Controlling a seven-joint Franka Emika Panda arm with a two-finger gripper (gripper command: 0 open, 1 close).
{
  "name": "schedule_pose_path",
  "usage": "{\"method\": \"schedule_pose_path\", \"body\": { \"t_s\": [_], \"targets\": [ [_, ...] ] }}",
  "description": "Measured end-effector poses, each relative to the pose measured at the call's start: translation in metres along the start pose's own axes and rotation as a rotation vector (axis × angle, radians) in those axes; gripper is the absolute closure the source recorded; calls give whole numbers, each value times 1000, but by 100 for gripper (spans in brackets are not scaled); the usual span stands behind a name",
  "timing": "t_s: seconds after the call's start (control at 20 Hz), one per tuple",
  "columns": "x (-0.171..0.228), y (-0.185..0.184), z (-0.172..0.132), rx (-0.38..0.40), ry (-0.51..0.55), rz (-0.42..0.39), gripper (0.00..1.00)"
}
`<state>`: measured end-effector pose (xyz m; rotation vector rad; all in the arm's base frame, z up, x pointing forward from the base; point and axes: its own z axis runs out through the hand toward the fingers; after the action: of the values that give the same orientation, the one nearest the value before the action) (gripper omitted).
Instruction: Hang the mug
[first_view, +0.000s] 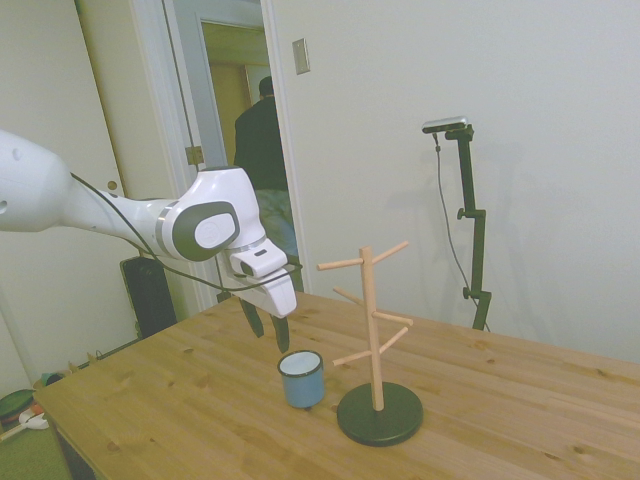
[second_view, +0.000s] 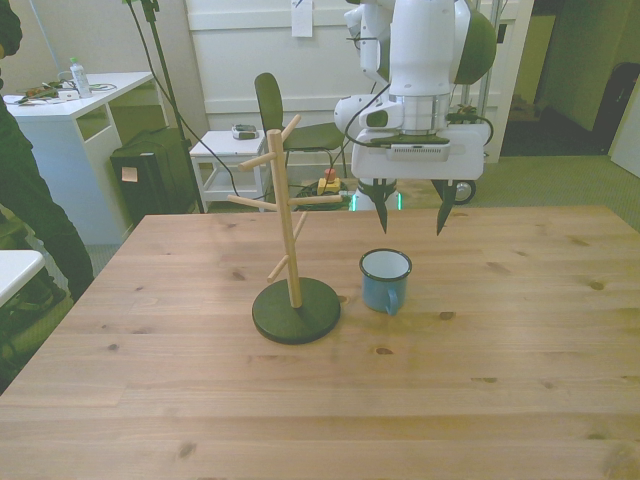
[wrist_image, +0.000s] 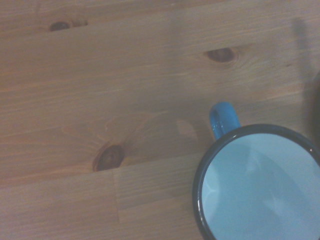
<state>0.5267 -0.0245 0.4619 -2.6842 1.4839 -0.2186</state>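
My hand (second_view: 411, 212) hangs open above the small light-blue enamel mug (second_view: 385, 279), which stands upright on the wooden surface (second_view: 500, 350) beside the wooden peg tree (second_view: 291, 250).

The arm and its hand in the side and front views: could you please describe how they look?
The arm is glossy white with rounded shells, and a dark grey oval cap marks its wrist joint. A thin black cable loops along it to the wrist. The hand has a white boxy body and two slim, dark, tapering fingers.
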Motion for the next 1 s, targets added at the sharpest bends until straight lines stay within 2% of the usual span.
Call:
{"method": "schedule_pose_path", "body": {
  "t_s": [1.0],
  "targets": [
    [17,-8,64,-67,0,8,0]
  ]
}}
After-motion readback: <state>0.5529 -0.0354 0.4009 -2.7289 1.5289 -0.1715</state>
